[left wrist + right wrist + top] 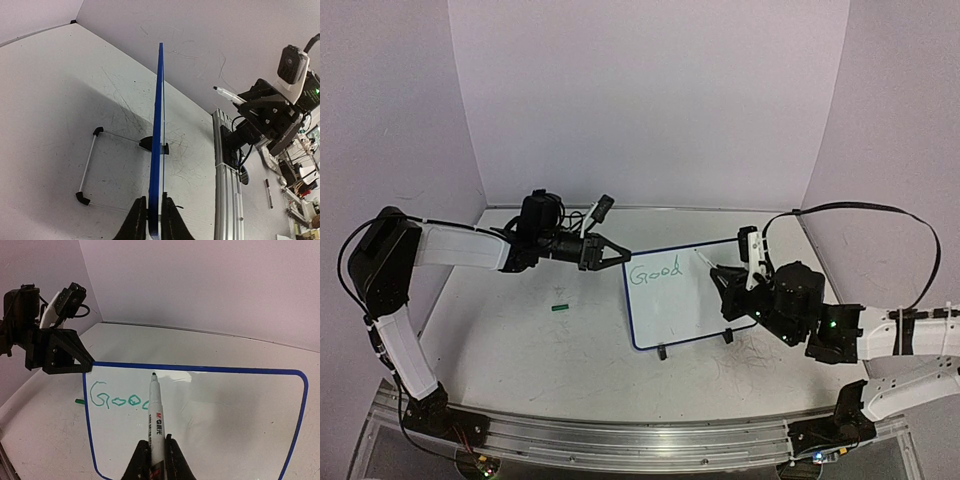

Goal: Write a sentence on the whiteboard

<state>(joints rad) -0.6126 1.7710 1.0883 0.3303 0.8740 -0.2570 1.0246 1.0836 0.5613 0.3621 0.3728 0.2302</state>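
The whiteboard (695, 300) stands tilted on the table, blue-framed, with its face toward the right arm. The sentence (654, 270) is one green word, "Good" (112, 401), at the board's upper left. My left gripper (615, 252) is shut on the board's top left corner. In the left wrist view the blue frame (159, 125) runs edge-on between that gripper's (155, 220) black fingers. My right gripper (156, 455) is shut on a white marker (155, 415). The marker's tip sits just right of "Good", near the board's top edge. The marker (705, 262) also shows from above.
A small green marker cap (559, 307) lies on the table left of the board. Two black clip feet (663, 351) hold the board's lower edge. A wire stand (87, 167) lies behind the board. Walls close in the back and sides. An aluminium rail (620, 440) runs along the near edge.
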